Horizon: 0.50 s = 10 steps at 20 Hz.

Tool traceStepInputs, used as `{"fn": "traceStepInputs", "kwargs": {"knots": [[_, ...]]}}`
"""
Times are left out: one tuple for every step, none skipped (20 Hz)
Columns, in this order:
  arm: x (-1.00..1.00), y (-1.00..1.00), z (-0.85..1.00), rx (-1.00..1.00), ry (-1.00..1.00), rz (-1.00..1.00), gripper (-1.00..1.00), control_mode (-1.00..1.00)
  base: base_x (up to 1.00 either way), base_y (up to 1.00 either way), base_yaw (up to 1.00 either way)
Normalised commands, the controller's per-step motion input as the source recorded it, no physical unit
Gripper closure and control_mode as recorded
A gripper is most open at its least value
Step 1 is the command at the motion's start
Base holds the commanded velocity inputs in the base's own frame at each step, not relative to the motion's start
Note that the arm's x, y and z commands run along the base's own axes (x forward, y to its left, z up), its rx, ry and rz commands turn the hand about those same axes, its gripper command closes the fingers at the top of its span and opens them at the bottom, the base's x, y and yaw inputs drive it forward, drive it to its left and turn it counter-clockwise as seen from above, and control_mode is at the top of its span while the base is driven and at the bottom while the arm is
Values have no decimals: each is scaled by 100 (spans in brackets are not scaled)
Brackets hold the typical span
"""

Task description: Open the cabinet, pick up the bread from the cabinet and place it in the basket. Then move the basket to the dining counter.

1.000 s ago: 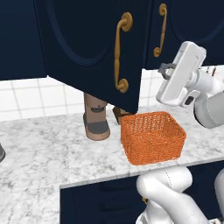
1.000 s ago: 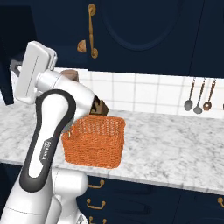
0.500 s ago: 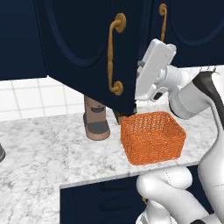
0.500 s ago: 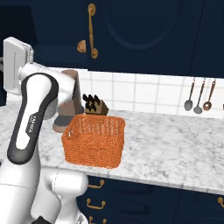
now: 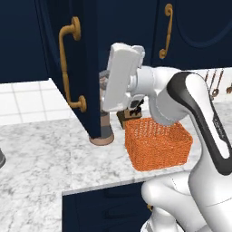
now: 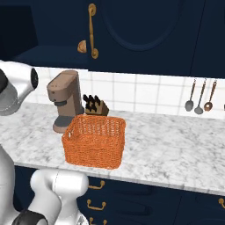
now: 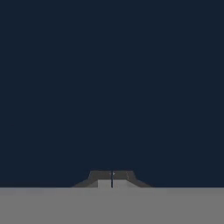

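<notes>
**Closed gripper against navy cabinet door, basket empty on worktop**

Gripper [image 7: 112, 179]: fingertips pressed together at 6 o'clock of the hand view, thin slit between them, nothing held. Flat dark navy surface ahead of them, very close.

Left base view: white hand [image 5: 121, 77] sits upright near centre, just to the 3 o'clock side of the swung-out cabinet door [image 5: 68, 59], level with the door's lower half. The door's curved brass handle [image 5: 69, 63] is at 9 o'clock of the hand. Cannot tell if the hand touches the door edge. A second door with a brass handle [image 5: 166, 31] is at 1 o'clock, shut.

Basket [image 5: 157, 142]: orange mesh, open top, empty, standing on the marble worktop [image 5: 41, 154], at 5 o'clock of the hand and below it. In the right base view the basket [image 6: 94, 140] stands near the front edge of the worktop, coffee machine [image 6: 65, 101] at its 10 o'clock, knife block [image 6: 96, 105] just behind at 12 o'clock. Hanging utensils [image 6: 200, 94] on the tiled wall at 3 o'clock, well apart.

Cabinet [image 6: 132, 30] spans the top of the right base view; the opened part at 10 o'clock is dark inside, contents not readable. Bread cannot be made out.
</notes>
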Motion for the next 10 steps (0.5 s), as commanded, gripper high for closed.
{"fn": "traceStepInputs", "kwargs": {"knots": [[0,56,-1,0,9,-10,100,-100,0,0,0],[0,0,0,0,0,-9,100,-100,0,0,0],[-5,-7,0,0,0,-18,100,-100,0,0,0],[0,-32,0,0,0,-20,100,-100,0,0,0],[0,-89,7,0,0,-18,100,-100,0,0,0],[0,-100,7,0,0,-17,100,-100,0,0,0],[0,-100,14,-3,-7,-17,100,-100,0,0,0],[0,-100,9,-5,-12,-17,100,-100,0,0,0],[3,-99,0,-13,-15,-21,100,-100,0,0,0],[10,-100,0,-16,-15,-22,100,-100,0,0,0]]}}
